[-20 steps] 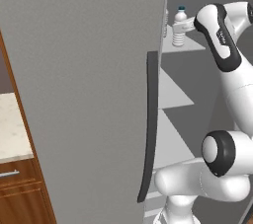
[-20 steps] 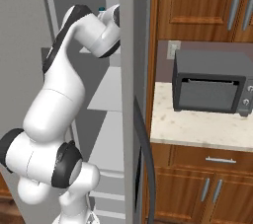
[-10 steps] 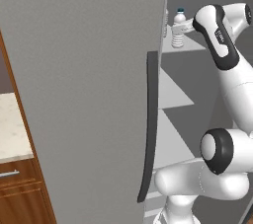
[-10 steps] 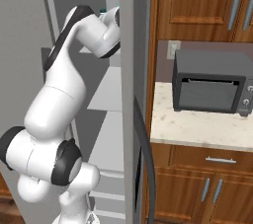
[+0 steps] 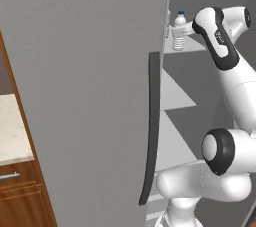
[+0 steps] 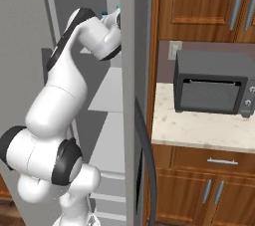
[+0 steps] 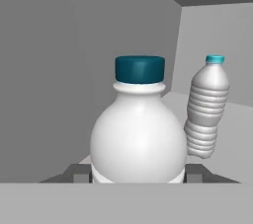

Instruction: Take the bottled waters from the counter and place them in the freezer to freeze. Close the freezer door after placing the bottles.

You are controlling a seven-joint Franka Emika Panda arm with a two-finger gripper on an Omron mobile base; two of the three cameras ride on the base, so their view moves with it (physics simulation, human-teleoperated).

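In the hand view a clear bottled water [image 7: 139,136] with a teal cap stands upright between my fingertips [image 7: 78,172], filling the middle. My gripper [image 7: 138,172] is shut on its middle. A second bottled water [image 7: 204,109] stands farther back to the right on the freezer's white shelf [image 7: 232,119], leaning slightly. From the left base view my gripper [image 5: 187,32] reaches into the upper freezer with the held bottle [image 5: 179,33] just above a shelf [image 5: 200,47]. The freezer door [image 5: 90,96] stands wide open.
The open door's dark bar handle [image 5: 152,121] hangs beside my arm. The adjoining grey door [image 6: 130,95] borders the arm on the other side. A grey toaster oven [image 6: 214,88] sits on the beige counter [image 6: 199,129] over wooden drawers. Lower white shelves [image 5: 175,93] lie below the hand.
The hand has shifted only slightly inside the freezer, the bottle staying in its grip. The other bottle and the door have not moved.
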